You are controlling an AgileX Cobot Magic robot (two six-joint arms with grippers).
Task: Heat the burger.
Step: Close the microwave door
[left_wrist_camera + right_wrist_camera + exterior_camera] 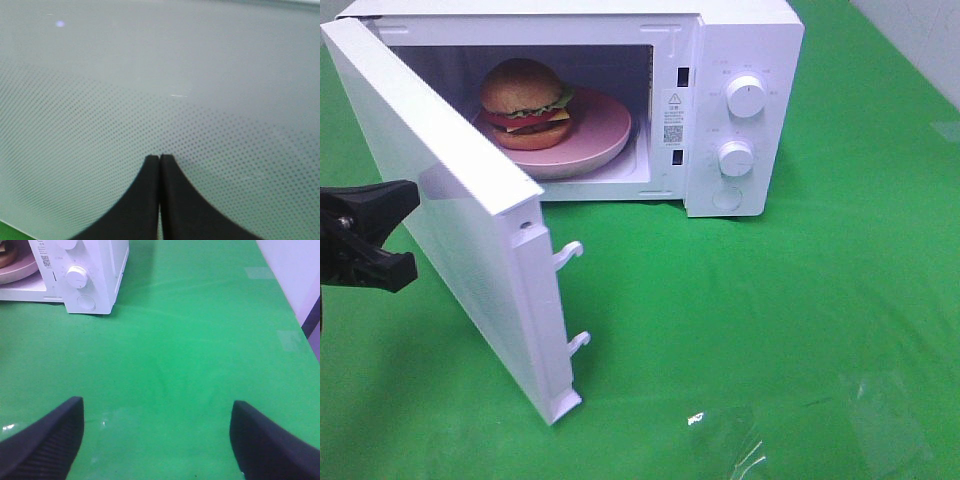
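Green cloth covers the surface (800,300), and a white microwave (740,40) stands on it towards the back with its door (450,220) swung wide open to the left. Inside the cavity the burger (525,100) sits upright on a pink plate (605,135), bun on top, with lettuce, tomato, cheese and patty showing at its edge. Two round knobs (747,97) are stacked on the panel at the right of the cavity, one above the other. Two white hooks (570,252) stick out from the door's free edge. The left tool (159,158) is black and pinched together with nothing between its fingers; it points at the door's dotted outer face from very near, though whether it touches cannot be told. The right tool (156,401) is spread wide and holds nothing, above bare green cloth well to the right of the microwave and apart from it.
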